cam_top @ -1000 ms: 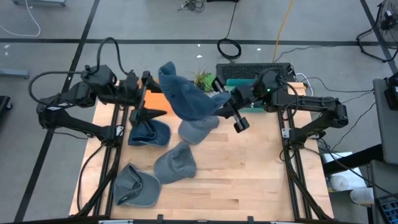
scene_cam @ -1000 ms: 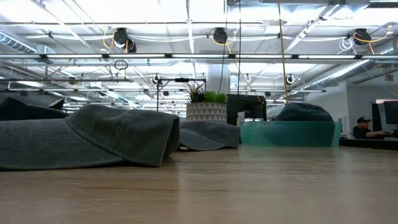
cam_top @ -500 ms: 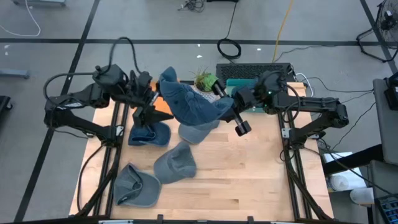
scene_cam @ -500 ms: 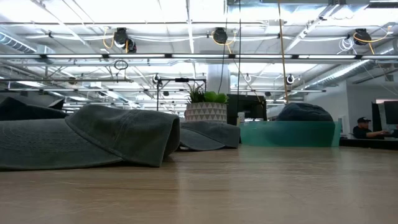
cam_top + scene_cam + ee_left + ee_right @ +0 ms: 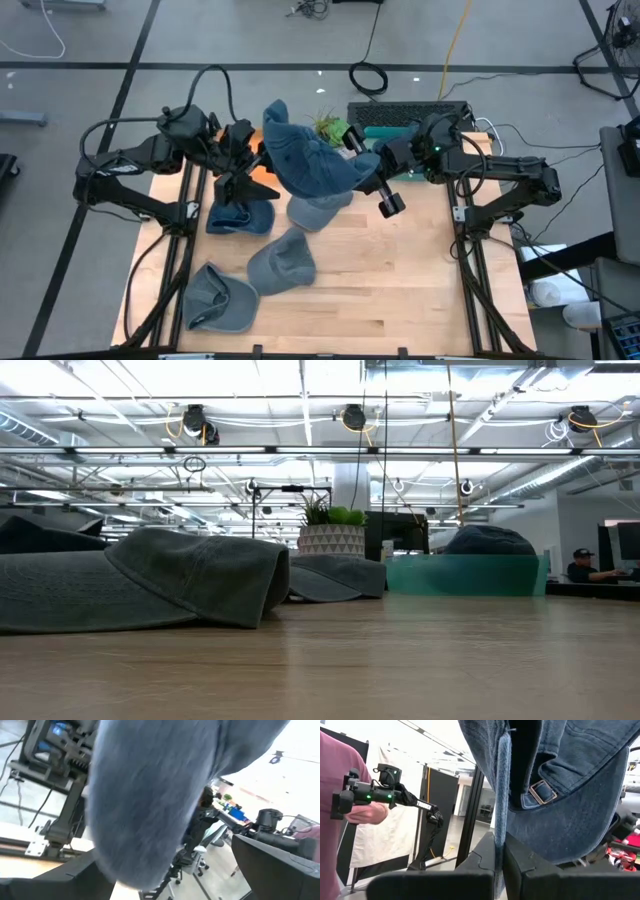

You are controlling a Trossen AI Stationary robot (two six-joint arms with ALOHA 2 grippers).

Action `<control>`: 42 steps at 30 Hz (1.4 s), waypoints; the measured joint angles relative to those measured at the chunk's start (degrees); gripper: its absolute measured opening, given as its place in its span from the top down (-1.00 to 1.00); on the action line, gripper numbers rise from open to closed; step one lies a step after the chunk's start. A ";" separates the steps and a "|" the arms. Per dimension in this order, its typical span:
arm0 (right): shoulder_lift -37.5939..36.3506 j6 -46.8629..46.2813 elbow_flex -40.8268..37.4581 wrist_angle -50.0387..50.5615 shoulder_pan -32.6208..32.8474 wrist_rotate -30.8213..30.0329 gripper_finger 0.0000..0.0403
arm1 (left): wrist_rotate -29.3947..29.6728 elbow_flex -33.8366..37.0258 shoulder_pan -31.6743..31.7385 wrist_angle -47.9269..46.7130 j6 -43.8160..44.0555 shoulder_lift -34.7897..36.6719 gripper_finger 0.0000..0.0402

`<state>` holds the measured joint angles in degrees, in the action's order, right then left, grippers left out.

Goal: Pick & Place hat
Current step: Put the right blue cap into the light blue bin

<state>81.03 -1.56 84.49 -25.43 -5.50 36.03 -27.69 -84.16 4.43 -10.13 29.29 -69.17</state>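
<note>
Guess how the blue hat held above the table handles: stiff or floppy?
Probably floppy: the blue hat creases and folds beyond the tips of the right gripper, shut on its strap edge. Likely light, since one thin pinch carries it. The open left gripper waits beside it.

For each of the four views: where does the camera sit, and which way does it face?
High: overhead, facing down; both arms, left gripper, right gripper, blue hat held aloft.
Low: table height, facing across; grey hats, no arms.
Left wrist: facing the blue hat; its open fingers.
Right wrist: fingers shut on the hat.
Shared: the blue hat.
</note>
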 joint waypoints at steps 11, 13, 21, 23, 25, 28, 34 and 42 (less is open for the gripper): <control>0.00 0.35 0.00 0.11 0.00 -0.19 1.00 | 0.64 0.00 0.00 1.36 -2.06 0.03 -0.24; 0.00 0.37 0.00 0.09 0.00 -0.20 1.00 | 2.16 0.00 0.00 1.36 -2.15 0.03 -0.08; -0.04 0.35 0.00 0.13 -0.07 -0.27 0.99 | 3.89 0.00 -0.04 1.71 -2.55 0.16 0.56; -0.04 -0.50 0.00 0.04 -0.07 -0.53 0.96 | 2.67 0.00 -0.04 1.95 -3.57 0.16 0.72; -0.04 -1.74 -0.03 0.54 -0.07 -1.78 0.91 | 1.26 -0.05 -0.07 2.23 -5.39 0.18 0.90; -0.02 -6.62 -0.11 0.84 0.00 -6.81 0.81 | 0.20 -0.07 0.06 2.44 -6.97 0.33 0.94; -0.02 -17.55 -0.11 1.38 -0.11 -7.43 0.47 | -2.65 0.15 1.34 0.27 -6.52 1.95 0.96; 0.02 -30.61 -0.04 4.01 -0.17 1.35 -0.18 | -4.43 0.09 5.26 -14.20 -12.49 8.28 0.96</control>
<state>81.06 -32.17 84.44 -21.42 -5.67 37.39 -32.12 -84.07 9.69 -24.34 16.80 -60.89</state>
